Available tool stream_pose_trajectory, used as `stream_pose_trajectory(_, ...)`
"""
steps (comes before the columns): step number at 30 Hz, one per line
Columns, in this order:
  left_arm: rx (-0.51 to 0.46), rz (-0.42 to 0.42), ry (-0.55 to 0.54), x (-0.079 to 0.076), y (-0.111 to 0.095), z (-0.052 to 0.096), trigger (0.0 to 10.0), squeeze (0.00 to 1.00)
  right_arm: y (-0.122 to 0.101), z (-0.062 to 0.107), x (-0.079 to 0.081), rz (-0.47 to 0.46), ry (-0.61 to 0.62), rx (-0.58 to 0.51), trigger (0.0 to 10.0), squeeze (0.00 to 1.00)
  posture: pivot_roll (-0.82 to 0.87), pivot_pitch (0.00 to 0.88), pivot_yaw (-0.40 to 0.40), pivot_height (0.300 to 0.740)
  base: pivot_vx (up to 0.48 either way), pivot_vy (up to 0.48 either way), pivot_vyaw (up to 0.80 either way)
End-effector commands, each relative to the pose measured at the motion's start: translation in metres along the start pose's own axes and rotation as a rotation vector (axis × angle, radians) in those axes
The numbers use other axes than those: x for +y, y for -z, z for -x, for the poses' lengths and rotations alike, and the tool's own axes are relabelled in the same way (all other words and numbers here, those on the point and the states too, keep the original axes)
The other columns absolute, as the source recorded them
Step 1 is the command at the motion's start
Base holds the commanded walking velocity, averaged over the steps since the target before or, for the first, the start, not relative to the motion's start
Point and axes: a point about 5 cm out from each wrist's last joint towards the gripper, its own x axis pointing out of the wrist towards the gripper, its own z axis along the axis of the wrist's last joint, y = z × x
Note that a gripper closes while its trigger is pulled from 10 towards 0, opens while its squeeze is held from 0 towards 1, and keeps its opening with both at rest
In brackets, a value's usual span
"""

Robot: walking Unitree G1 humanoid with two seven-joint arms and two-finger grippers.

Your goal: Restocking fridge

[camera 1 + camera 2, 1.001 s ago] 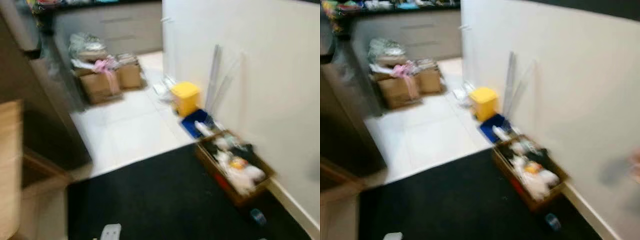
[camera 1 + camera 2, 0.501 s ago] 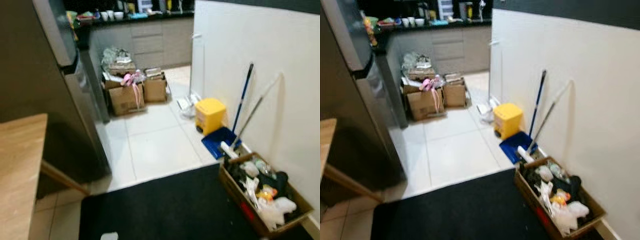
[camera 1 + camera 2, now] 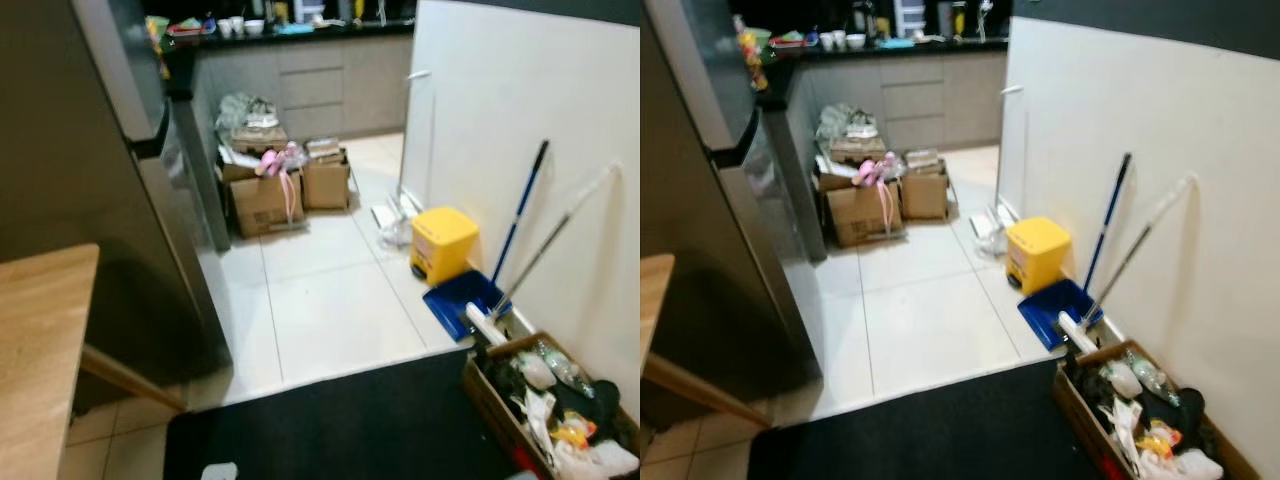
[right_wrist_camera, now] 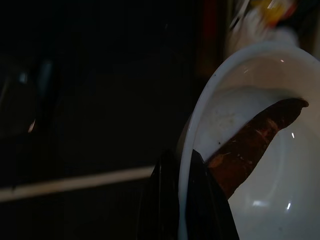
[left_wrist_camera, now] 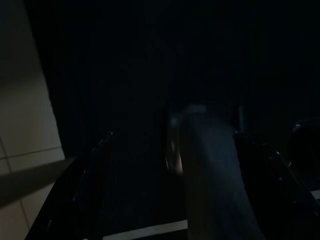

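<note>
Swinging left, its view now shows more fridge (image 3: 120, 190); right gripper (image 4: 182, 200) jaws pinch a white bowl's (image 4: 250, 150) rim for carrying, left jaws' state unclear.

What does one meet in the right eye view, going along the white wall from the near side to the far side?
Cardboard box of clutter → blue dustpan → yellow bin → cardboard boxes → grey drawers.

Yellow bin (image 3: 444, 241) beside blue dustpan (image 3: 458, 299) on tiles.
</note>
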Motion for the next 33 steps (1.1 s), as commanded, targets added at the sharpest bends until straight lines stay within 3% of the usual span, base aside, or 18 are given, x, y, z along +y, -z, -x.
stream_pose_trajectory(1,0.012,-0.008,-0.006,0.0025,0.0016,0.0006,10.0,0.0,0.0014,0.0002,0.0058,0.002,-0.013,0.006,10.0,0.0,-0.07,0.0,0.025,0.74,0.345,0.0,0.0)
stream_pose_trajectory(33,0.002,-0.011,0.001,0.0017,-0.0017,-0.0001,10.0,0.0,-0.004,-0.0002,0.005,0.005,-0.012,-0.009,10.0,0.0,-0.07,0.0,0.029,0.74,0.347,0.0,0.0)
